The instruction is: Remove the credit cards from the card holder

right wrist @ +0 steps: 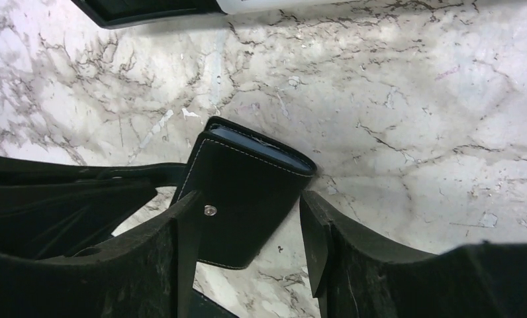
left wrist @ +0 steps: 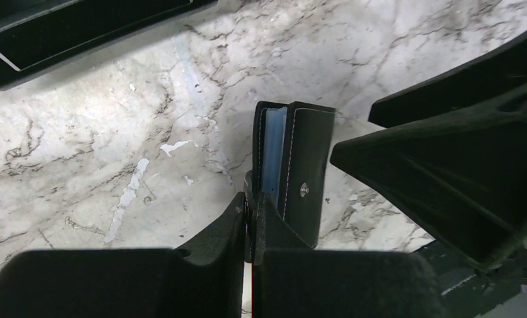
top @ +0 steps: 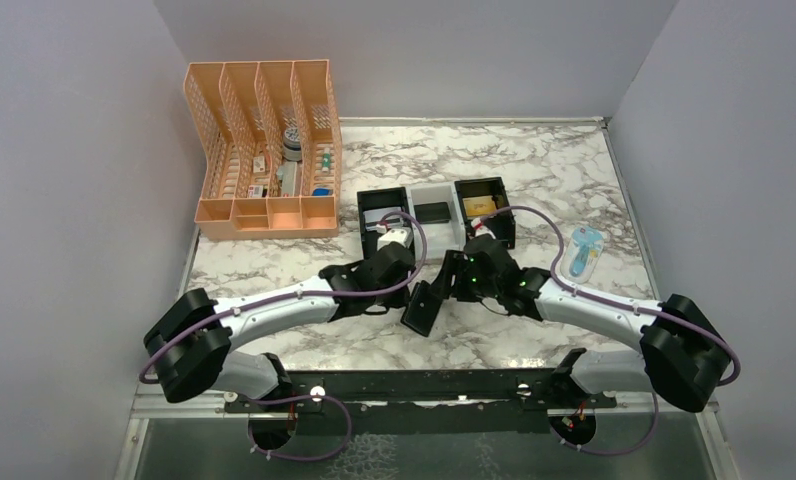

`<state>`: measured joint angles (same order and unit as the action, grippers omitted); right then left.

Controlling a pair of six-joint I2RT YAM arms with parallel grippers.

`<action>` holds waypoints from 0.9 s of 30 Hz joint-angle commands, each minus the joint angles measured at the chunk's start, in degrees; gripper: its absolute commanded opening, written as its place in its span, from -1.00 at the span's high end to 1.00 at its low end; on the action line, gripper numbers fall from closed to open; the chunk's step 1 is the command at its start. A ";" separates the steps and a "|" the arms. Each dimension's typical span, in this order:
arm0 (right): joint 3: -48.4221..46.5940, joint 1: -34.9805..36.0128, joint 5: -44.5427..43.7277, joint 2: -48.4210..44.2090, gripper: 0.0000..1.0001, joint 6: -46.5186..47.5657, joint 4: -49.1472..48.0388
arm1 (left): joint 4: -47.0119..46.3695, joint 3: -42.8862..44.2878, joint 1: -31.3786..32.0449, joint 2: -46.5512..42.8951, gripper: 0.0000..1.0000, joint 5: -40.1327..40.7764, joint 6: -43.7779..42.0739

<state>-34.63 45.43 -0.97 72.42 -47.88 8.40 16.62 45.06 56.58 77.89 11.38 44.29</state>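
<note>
Support surface: marble-pattern table (top: 534, 170), white w/ grey veining.
Rear L: peach mesh organizer (top: 264, 150), multi-compartment, standing on table.
Rear ctr: 3 square open trays in a row, side by side: L black tray (top: 364, 220), white tray (top: 434, 192), R black tray (top: 504, 210).
R side: blue-white packet (top: 584, 253), lying flat, apart from trays.
Front ctr: card holder (top: 426, 305); contact w/ table not verifiable.

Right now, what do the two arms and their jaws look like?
The left arm and right arm match: white links between bulky black joint housings, each trailed by a looping purple cable. Green lights glow near the right wrist. The jaws are matte black, wedge-shaped, with a rough grainy surface.
</note>
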 commanded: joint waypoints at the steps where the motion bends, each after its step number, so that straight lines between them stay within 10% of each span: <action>1: 0.01 -1.86 0.89 -0.70 -0.12 -0.20 1.19 | -5.27 -1.91 -0.17 -3.32 1.00 -2.12 1.15; 10: 4.37 -11.97 15.64 -2.38 -0.12 -1.65 -4.40 | -13.32 -1.90 2.53 -4.86 1.00 -9.07 2.73; 27: 1.33 -12.80 6.82 -4.15 -0.13 1.50 0.50 | -14.70 -1.60 5.21 -7.34 1.00 -3.69 3.67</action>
<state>-30.94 32.88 8.03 68.71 -48.38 8.21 1.93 42.74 61.41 72.93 3.51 46.48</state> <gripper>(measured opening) 0.564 0.043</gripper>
